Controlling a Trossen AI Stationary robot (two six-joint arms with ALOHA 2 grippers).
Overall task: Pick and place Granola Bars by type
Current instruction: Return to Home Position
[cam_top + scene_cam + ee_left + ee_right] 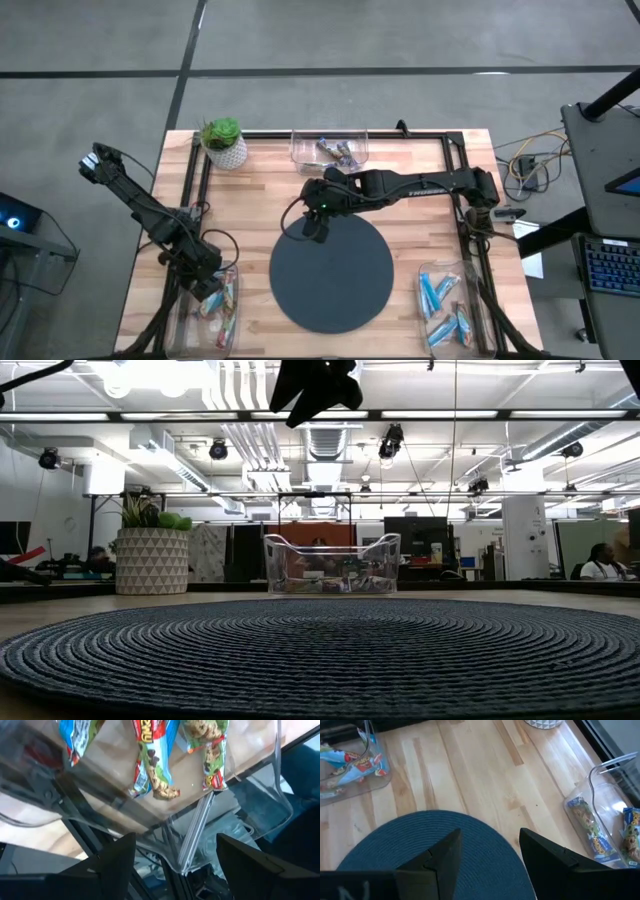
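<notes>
Granola bars lie in three clear bins. Red-and-green wrapped bars (150, 765) lie in the near-left bin (215, 305), blue ones (440, 300) in the near-right bin (447, 268), and darker ones (335, 150) in the far middle bin (300, 150). My left gripper (212, 290) (175, 845) hangs open over the near-left bin, with nothing between its fingers. My right gripper (315, 228) (490, 837) is open above the far left rim of the dark round mat (335, 275) and holds nothing. The mat carries no bar.
A potted plant (222, 140) stands at the far left corner. A black rail frame (455, 180) runs around the wooden table top. Bare wood (470, 775) lies between the mat and the bins.
</notes>
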